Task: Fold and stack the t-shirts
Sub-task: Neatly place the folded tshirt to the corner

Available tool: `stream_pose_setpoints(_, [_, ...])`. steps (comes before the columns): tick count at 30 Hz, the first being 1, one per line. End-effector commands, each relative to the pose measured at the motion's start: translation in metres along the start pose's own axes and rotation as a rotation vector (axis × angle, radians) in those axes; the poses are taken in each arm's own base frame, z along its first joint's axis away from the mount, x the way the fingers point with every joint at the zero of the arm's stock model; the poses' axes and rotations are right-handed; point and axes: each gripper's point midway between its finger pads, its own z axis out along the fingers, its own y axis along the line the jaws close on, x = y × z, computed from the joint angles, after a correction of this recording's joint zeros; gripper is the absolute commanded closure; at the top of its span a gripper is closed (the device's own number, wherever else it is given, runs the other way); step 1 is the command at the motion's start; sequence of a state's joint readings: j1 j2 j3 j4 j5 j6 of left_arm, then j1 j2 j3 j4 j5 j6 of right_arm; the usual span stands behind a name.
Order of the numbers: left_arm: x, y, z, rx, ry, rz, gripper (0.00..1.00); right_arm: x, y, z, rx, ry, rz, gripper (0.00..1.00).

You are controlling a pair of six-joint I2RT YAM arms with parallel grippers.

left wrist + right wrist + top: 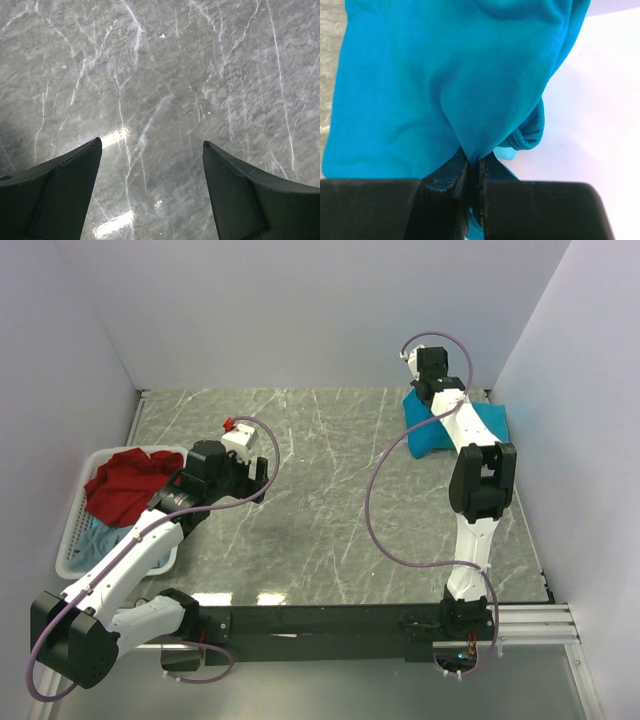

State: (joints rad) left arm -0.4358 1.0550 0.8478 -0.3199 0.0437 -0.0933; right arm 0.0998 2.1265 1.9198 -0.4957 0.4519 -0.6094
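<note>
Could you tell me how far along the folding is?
Looks done: teal t-shirt roughly folded at the far right corner. In hand: right gripper pinches it; left gripper open, empty. Left: red t-shirt and pale blue one in the basket.

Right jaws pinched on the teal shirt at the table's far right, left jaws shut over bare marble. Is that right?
No: the left jaws stand wide open, not shut; the left wrist view shows it. They are over the bare marble table, and the right jaws are pinched on the teal shirt at its far right.
</note>
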Motion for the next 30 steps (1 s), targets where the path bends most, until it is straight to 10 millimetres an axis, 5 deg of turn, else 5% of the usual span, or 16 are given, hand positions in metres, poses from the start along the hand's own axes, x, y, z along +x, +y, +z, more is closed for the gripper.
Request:
stream_pose_setpoints(1, [-0.016,-0.001,-0.004,0.006,-0.051,0.014,0.13,-0.036,-0.061,-0.031,0.117,-0.13,0.069,1.0])
stream_pose_setpoints(17, [-0.014,0.001,-0.004,-0.002,-0.044,0.017,0.13,-0.044,-0.102,-0.053,0.141,-0.207,0.134,1.0])
stream_pose_setpoints(30, [-0.012,0.003,-0.003,-0.012,-0.035,0.018,0.13,-0.04,-0.108,-0.045,0.159,-0.193,0.138,1.0])
